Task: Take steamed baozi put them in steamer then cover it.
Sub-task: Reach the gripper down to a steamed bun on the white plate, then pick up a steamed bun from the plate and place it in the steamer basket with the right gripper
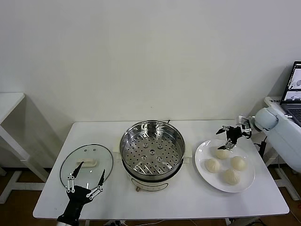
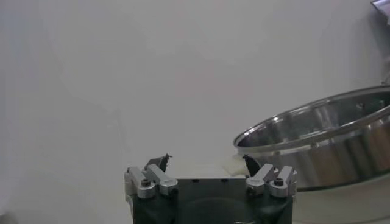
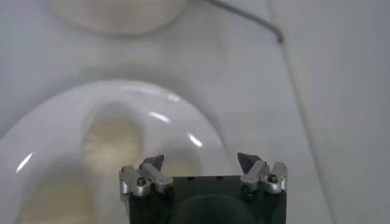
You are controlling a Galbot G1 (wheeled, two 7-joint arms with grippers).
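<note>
Several cream-white baozi lie on a white plate (image 1: 204,147) at the right: one at the back (image 1: 222,153), one at the left (image 1: 212,165), one at the right (image 1: 238,163), one in front (image 1: 231,176). My right gripper (image 1: 230,135) is open and empty, just above the plate's far edge behind the back bun; its wrist view shows a blurred bun (image 3: 113,141) on the plate (image 3: 183,122). The steel steamer (image 1: 152,151) stands in the middle with its perforated tray bare. The glass cover (image 1: 87,164) lies flat at the left. My left gripper (image 1: 86,181) is open at the table's front edge, over the cover.
The steamer's wall (image 2: 329,143) shows in the left wrist view. A laptop (image 1: 294,89) sits on a side stand at the far right. A white side table (image 1: 8,104) stands at the far left. A dark cable (image 3: 244,18) lies beyond the plate.
</note>
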